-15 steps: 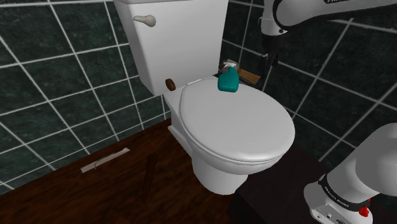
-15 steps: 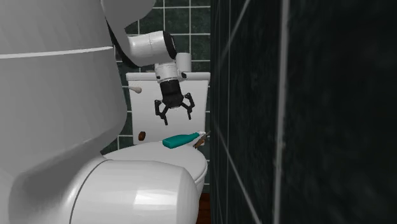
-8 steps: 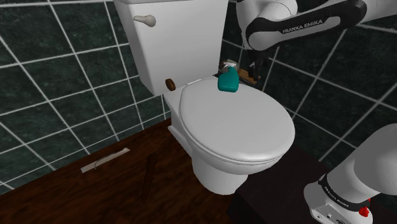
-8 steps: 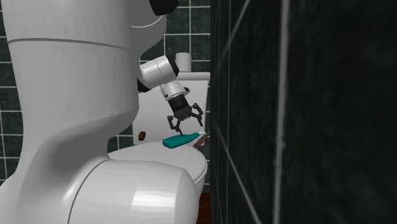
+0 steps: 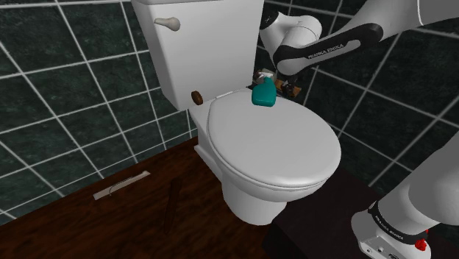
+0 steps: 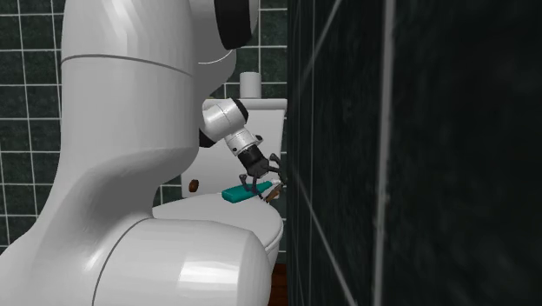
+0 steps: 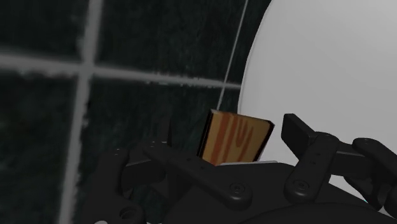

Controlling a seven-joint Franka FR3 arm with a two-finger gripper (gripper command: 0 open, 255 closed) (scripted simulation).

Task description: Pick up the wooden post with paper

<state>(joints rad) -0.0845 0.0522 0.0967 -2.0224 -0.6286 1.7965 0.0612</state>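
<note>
Two black fingers (image 7: 304,135) of the all-black gripper (image 6: 265,176) stand spread, with the end of a brown, grain-streaked wooden post (image 7: 235,137) between them, and one finger is clearly apart from it. The wooden post lies at the back edge of the white oval toilet lid (image 5: 272,140), just beside a teal spray bottle (image 5: 265,93) and near the dark green tiled wall (image 5: 66,88).
</note>
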